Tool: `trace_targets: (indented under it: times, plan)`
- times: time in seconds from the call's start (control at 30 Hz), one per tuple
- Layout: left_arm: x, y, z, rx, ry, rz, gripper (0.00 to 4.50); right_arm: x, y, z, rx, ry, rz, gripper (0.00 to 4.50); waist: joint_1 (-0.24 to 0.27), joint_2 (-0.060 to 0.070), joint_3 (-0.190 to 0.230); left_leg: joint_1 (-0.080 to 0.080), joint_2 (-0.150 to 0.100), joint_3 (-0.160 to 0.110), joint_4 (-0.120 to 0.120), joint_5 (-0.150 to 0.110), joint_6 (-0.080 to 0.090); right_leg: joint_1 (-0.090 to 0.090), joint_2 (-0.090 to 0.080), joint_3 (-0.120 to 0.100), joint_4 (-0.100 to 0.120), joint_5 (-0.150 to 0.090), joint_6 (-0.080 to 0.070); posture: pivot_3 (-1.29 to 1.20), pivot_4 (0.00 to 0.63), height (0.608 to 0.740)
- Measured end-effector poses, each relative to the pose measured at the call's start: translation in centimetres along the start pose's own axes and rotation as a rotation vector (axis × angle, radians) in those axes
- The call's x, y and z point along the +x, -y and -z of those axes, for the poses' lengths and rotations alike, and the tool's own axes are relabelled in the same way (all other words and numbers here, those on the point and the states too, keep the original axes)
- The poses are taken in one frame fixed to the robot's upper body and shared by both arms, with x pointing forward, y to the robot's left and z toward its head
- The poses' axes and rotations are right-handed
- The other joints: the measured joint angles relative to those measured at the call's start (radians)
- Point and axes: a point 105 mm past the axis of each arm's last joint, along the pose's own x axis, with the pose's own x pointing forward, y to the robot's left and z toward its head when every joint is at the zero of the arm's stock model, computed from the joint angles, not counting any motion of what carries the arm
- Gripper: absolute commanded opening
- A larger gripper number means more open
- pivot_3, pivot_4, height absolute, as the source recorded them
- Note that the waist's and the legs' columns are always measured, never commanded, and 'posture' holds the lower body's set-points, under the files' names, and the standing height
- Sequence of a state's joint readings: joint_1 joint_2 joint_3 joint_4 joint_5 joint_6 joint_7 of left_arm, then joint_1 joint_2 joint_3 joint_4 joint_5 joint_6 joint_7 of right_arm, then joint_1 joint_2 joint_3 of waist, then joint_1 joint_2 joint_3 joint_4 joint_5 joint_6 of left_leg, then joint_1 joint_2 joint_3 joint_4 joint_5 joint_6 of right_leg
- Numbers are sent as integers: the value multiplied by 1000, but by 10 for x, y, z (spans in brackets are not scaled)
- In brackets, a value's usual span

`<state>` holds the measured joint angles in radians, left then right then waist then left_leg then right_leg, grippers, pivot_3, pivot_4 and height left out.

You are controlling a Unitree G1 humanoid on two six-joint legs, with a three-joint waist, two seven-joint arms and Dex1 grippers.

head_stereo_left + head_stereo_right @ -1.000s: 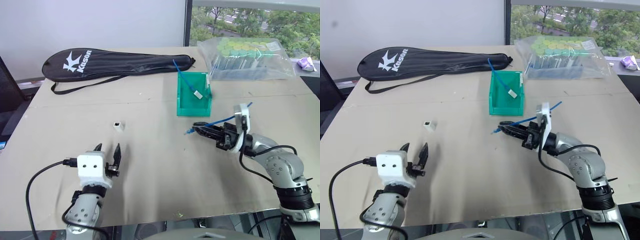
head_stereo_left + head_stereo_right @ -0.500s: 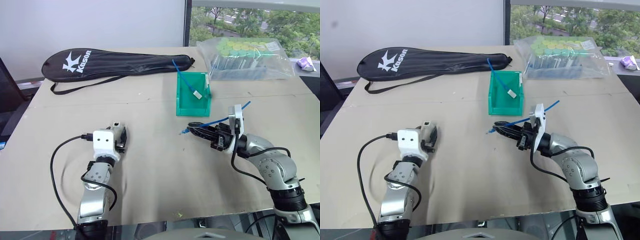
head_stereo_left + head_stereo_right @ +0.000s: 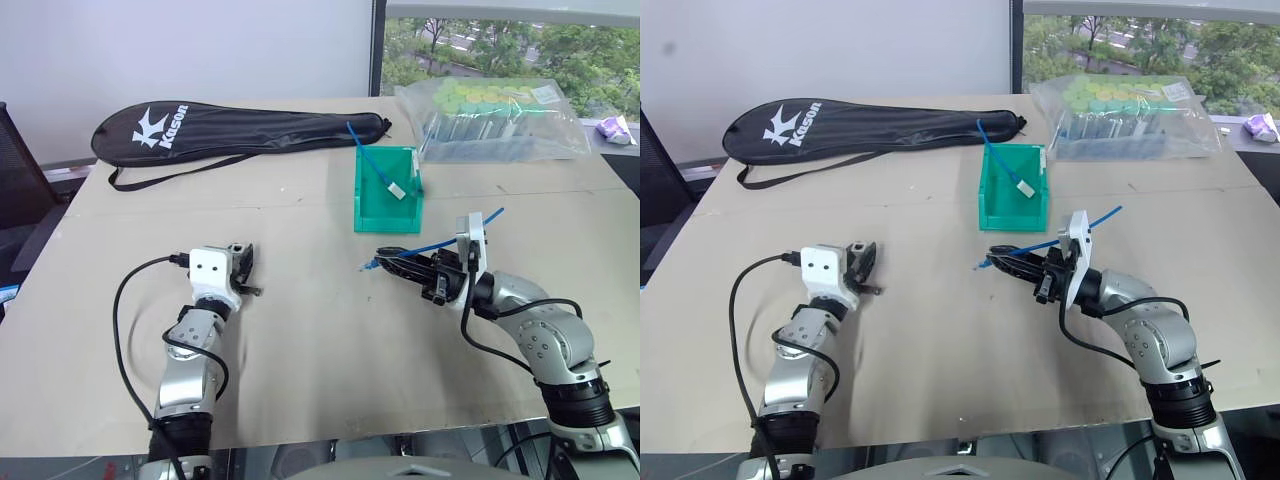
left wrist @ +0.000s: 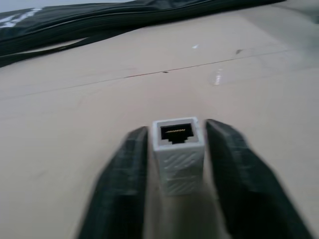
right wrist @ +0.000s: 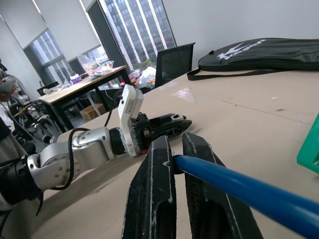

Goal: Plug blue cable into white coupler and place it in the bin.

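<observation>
Down at table level, the left gripper [image 4: 174, 149] has its two black fingers [image 4: 124, 169] set on either side of the white coupler [image 4: 178, 149], drawn in narrow around it. A sliver of gap seems to remain on each flank in the left wrist view, so I cannot say a firm squeeze is made; I judge it to be at the point of clamping. The coupler lies on the table [image 3: 300, 330] with its dark socket facing up toward the wrist camera, which leaves the opening free for a plug to enter from above.

Across the table, the right gripper [image 3: 385, 260] is pinched tight on the blue cable [image 5: 234, 184]. It points toward the robot's left, so the short free end with the plug [image 3: 367, 266] sticks out past the fingertips toward the coupler's side, while the rest of the cable trails back over the wrist. That hold looks chosen to keep the plug stiff and aimed for insertion. The two hands are well apart, so the mating step is not yet begun.

Behind them stands the bin [image 3: 370, 205], with its low lip toward the robot. It already holds a second blue cable [image 3: 368, 155] ending in a white oblong piece. Farther back lie a black racket cover [image 3: 235, 125] and a clear bag [image 3: 495, 120], both out of the working path.
</observation>
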<state>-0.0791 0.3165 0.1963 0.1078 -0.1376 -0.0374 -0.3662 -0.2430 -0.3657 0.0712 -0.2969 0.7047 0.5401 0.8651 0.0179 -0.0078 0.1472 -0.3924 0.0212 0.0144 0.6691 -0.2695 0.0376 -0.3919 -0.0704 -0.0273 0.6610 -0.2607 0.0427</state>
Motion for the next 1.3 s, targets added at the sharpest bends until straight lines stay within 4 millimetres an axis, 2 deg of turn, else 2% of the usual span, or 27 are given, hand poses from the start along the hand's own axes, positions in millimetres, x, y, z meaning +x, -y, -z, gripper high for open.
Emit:
trace_targets:
  times: [0.1, 0.23, 0.3, 0.37, 0.47, 0.6, 0.9, 1.3]
  plan:
    - [3, 6, -2, -4, 0, 120, 555, 0, 1, -1, -23, -15, 3, 0, 2, 0, 0, -1, -1, 0, 0, 0, 0, 0, 0, 0, 0, 0, 0, 0, 150, 740]
    - [10, 54, -14, -21, 1, 498, 555, 8, 2, -11, -106, -32, -19, 0, 0, 0, 0, -3, -2, 0, 1, 0, 0, 0, 0, 0, -3, 0, 0, 0, 150, 740]
    - [4, 88, -19, -34, -7, 756, 555, 14, 3, -14, -161, -61, -28, 0, -6, -1, 1, -5, -3, 1, 0, 0, 0, -2, 0, 1, -4, 0, 0, 0, 150, 740]
    - [-6, 111, -22, -30, -17, 951, 555, 17, 5, -14, -208, -99, -32, 0, -9, -2, 1, -5, -2, 2, 0, 0, 0, -3, 1, 1, -4, 0, 0, 0, 150, 740]
    - [-14, 131, -27, 5, -9, 1154, 555, 17, 10, -5, -252, -192, -34, 0, -8, -2, 2, -5, -1, 1, -1, 0, 0, -4, 4, 0, -4, 0, 0, 0, 150, 740]
    - [-8, 143, -28, 44, -1, 1278, 555, 14, 12, 9, -278, -277, -63, 0, -7, -3, 3, -5, -1, 0, -1, 0, 0, -4, 7, 0, -2, 0, 0, 0, 150, 740]
    - [11, 151, -28, 141, 38, 1360, 555, 12, 9, 19, -363, -372, -124, 0, -4, -4, 4, -6, -1, 0, 0, 0, 0, -4, 7, 1, -2, 0, 0, 0, 150, 740]
    - [13, 153, -27, 190, 53, 1402, 555, 13, 16, 19, -505, -475, -157, 0, -4, -5, 4, -6, -1, 0, 1, 0, 0, -4, 6, 1, -2, 0, 0, 0, 150, 740]
